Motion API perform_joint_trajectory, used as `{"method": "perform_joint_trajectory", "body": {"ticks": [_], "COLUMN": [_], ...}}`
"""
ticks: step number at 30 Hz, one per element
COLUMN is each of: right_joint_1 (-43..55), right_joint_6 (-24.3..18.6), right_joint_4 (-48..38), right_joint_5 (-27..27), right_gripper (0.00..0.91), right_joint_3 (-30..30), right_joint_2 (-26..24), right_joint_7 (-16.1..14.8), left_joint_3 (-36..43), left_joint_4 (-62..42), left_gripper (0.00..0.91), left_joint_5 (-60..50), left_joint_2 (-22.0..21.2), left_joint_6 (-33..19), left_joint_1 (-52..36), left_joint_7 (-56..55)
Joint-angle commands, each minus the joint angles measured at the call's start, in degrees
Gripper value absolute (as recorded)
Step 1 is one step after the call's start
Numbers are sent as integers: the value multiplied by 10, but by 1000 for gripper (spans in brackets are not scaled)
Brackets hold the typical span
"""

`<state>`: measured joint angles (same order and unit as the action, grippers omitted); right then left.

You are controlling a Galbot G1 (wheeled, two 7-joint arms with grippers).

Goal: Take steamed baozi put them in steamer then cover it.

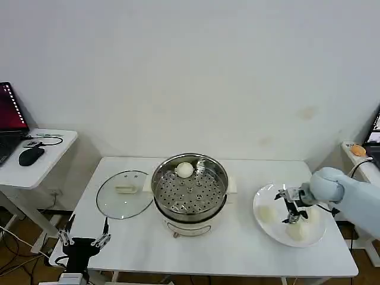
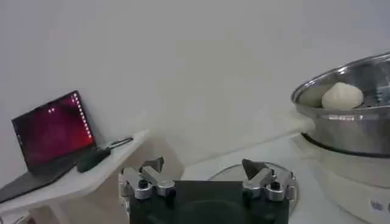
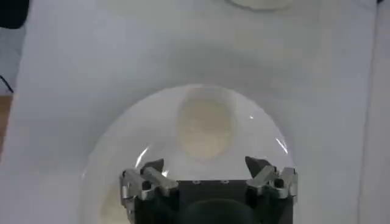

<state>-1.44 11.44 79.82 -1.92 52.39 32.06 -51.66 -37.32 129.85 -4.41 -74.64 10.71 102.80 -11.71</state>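
Setting: a robot test room or lab, staged as a kitchen. Evidence: a plain white wall [image 1: 196, 71] with no cupboards or fittings; a white counter [image 1: 231, 249] standing alone on slim legs; a small white side desk [image 1: 35, 160] at the robot's left carrying an open laptop [image 1: 9, 122] with a red screen, a black mouse [image 1: 31, 156] and a cable. Loose cables [image 1: 12, 237] lay on the wooden floor [image 1: 18, 261] beneath. Kitchenware was limited to an electric steamer [image 1: 190, 193], a glass cover [image 1: 123, 194] and a white plate [image 1: 261, 228].

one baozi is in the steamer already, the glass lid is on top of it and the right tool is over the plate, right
Not quite: the cover lies on the table left of the steamer, which stands open, as the head view shows. One baozi is inside, and the right tool is over the plate.
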Motion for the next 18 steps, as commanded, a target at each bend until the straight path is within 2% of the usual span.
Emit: {"method": "perform_joint_trajectory", "body": {"ticks": [1,6,7,11,13,18], "right_joint_1": [-3,-10,-10,-9,-9,-5], "right_joint_6": [1,4,7,14,18,28], "right_joint_4": [-41,-52,-54,-60,-61,-56], "right_joint_5": [-4,-8,-9,-11,-10,-3], "right_gripper": [907,877,796,655,645,554], "right_joint_3": [0,-2,-3,-1,0,6], "right_joint_2": [46,63,65,68,69,70], "right_joint_7": [-1,0,1,2,2,-5], "left_joint_3": [0,0,-1,-2,-2,-1], "left_joint_4": [0,0,0,-1,-1,-4], "left_gripper": [907,907,907,907,907,907], "left_joint_5": [1,1,1,1,1,1], "left_joint_2": [-1,-1,-1,-1,-2,-4], "left_joint_6": [0,0,0,-1,-1,0], "left_joint_1": [-1,0,0,0,-1,-3], "left_joint_7": [-1,-1,-1,-2,-2,-2]}}
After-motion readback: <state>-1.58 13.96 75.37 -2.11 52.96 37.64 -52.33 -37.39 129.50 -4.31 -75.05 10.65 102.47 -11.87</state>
